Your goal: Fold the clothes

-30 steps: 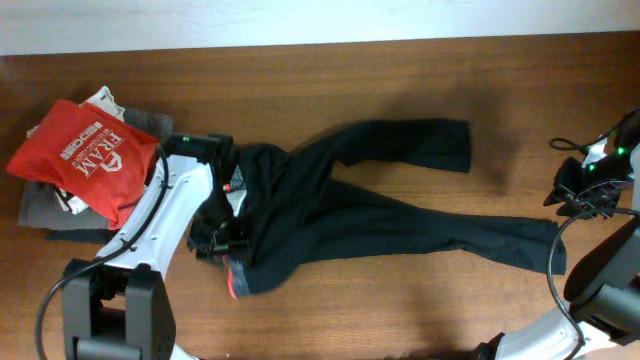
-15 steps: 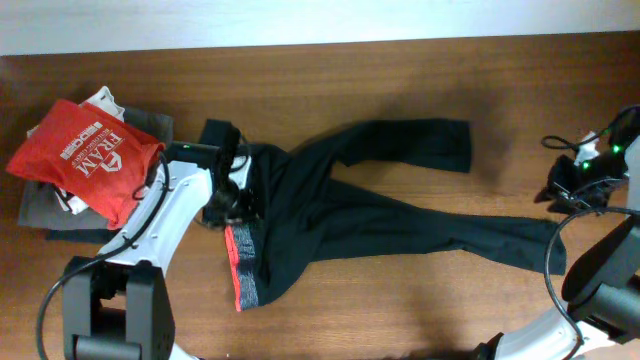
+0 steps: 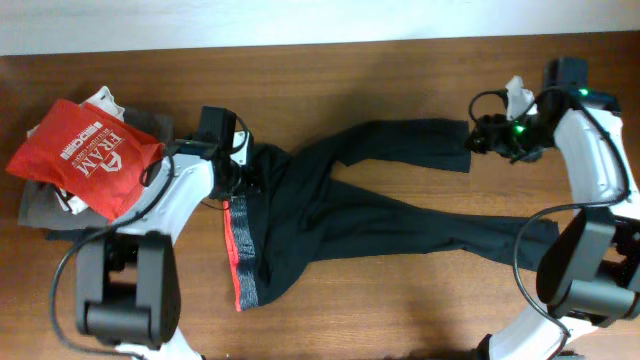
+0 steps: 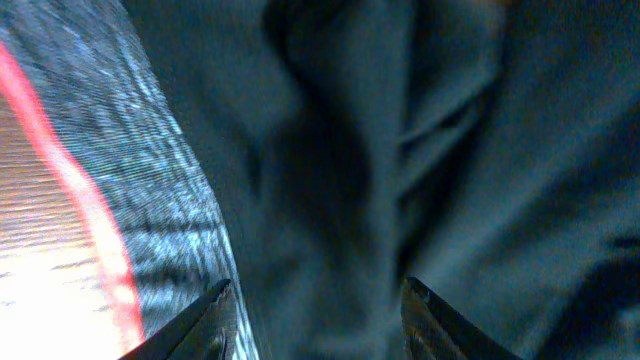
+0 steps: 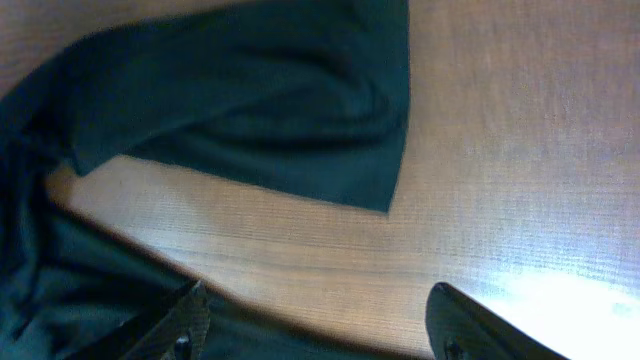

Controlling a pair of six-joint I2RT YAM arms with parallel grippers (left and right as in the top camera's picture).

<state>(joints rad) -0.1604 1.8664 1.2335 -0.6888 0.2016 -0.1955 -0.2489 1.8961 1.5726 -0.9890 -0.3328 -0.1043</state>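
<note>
Leggings [image 3: 320, 215] directly beneath left tool [image 4: 315, 315]

White shells, black joints — left arm [image 3: 178, 195], right arm [image 3: 592, 160]; black cables [image 3: 68, 268]; green light [image 3: 516, 128] on right.

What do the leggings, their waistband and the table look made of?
The leggings: thin matte black knit, probably stretchy; they lie limp in soft creases. The waistband: grey heathered knit, speckled texture, orange-red strip. The table: wood or wood-look laminate; grain lines, glare sheen.
</note>
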